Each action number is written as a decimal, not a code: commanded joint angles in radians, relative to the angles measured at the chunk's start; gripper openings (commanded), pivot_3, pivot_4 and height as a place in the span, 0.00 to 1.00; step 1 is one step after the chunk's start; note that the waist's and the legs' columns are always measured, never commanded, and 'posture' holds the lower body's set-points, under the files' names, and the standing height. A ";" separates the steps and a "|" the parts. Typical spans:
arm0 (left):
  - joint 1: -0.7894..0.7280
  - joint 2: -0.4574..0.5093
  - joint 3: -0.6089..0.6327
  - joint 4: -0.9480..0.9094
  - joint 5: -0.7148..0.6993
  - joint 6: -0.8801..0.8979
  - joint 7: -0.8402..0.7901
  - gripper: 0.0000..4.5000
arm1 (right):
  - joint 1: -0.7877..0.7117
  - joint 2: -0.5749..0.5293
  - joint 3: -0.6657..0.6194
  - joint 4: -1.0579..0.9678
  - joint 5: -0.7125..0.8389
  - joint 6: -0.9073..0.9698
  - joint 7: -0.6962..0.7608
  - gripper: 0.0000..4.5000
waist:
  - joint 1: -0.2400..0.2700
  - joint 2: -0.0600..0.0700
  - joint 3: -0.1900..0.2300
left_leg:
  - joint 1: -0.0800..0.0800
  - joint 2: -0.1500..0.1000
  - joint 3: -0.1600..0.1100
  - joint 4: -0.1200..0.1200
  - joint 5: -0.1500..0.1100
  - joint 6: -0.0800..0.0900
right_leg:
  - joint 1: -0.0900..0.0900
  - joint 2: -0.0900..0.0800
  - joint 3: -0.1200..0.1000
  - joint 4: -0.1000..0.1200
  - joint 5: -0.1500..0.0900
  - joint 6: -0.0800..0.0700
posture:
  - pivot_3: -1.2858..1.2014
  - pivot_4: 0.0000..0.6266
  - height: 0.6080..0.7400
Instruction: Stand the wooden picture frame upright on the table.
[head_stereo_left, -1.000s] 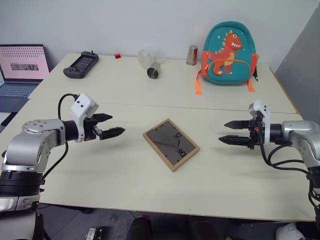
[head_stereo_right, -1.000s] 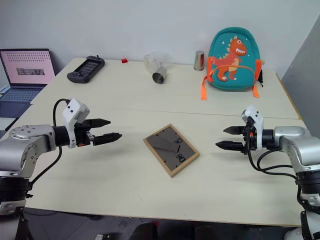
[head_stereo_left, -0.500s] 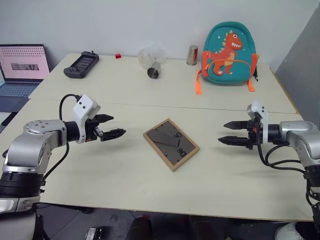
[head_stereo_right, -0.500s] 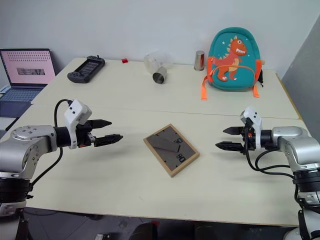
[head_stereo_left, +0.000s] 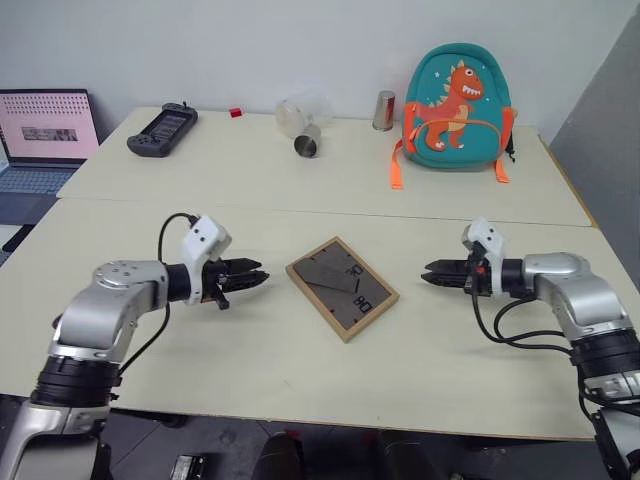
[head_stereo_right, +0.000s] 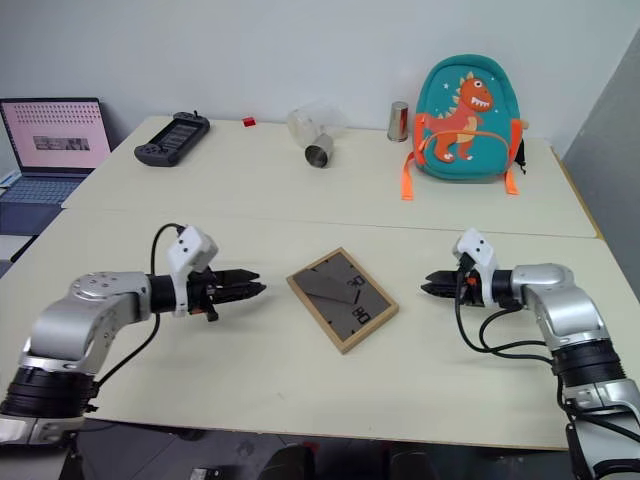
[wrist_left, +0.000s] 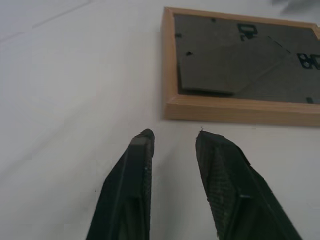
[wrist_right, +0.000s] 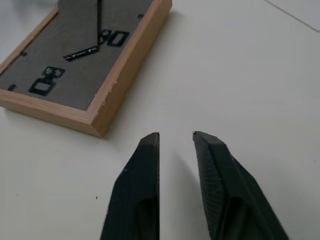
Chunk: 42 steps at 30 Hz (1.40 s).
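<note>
While flat, back up, wooden picture frame (head_stereo_left: 342, 288) between left gripper (head_stereo_left: 256, 277) and right gripper (head_stereo_left: 432, 272), both narrowly parted, empty.

Light-wood picture frame (head_stereo_left: 342, 288), matt grey-brown back; smooth matt table (head_stereo_left: 250, 340); textured black fingers (wrist_left: 220, 170).

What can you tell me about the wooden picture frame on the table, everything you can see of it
The wooden picture frame is a small rectangle with a light wood rim and a dark grey-brown back panel. It lies flat, back side up, set at an angle on the pale table. A stand flap lies folded against the back, beside black markings. Its front is hidden. Nothing touches it but the table.
</note>
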 joint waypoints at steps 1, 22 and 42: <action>-0.019 -0.030 -0.032 -0.022 0.026 -0.037 0.010 0.13 | -0.012 0.027 0.013 -0.017 -0.025 -0.038 -0.012 0.02 | 0.000 0.000 0.000 | 0.000 0.000 0.000 0.000 0.000 0.000 | 0.000 0.000 0.000 0.000 0.000 0.000 | 0.52 0.24 1.00; -0.265 -0.283 -0.181 0.382 0.217 -0.270 0.022 0.01 | 0.100 0.083 0.122 -0.322 0.021 0.111 0.022 0.00 | 0.014 0.000 0.000 | -0.001 -0.001 -0.009 0.001 0.000 0.000 | 0.003 -0.001 -0.010 0.000 0.000 0.000 | 0.52 0.24 1.00; -0.166 -0.056 -0.010 0.218 -0.027 0.137 -0.242 0.37 | 0.074 0.105 0.046 -0.188 -0.042 0.041 -0.136 0.00 | 0.000 0.000 0.000 | -0.002 -0.001 -0.011 0.000 0.001 0.000 | 0.002 -0.001 -0.012 0.001 0.000 -0.001 | 0.52 0.24 1.00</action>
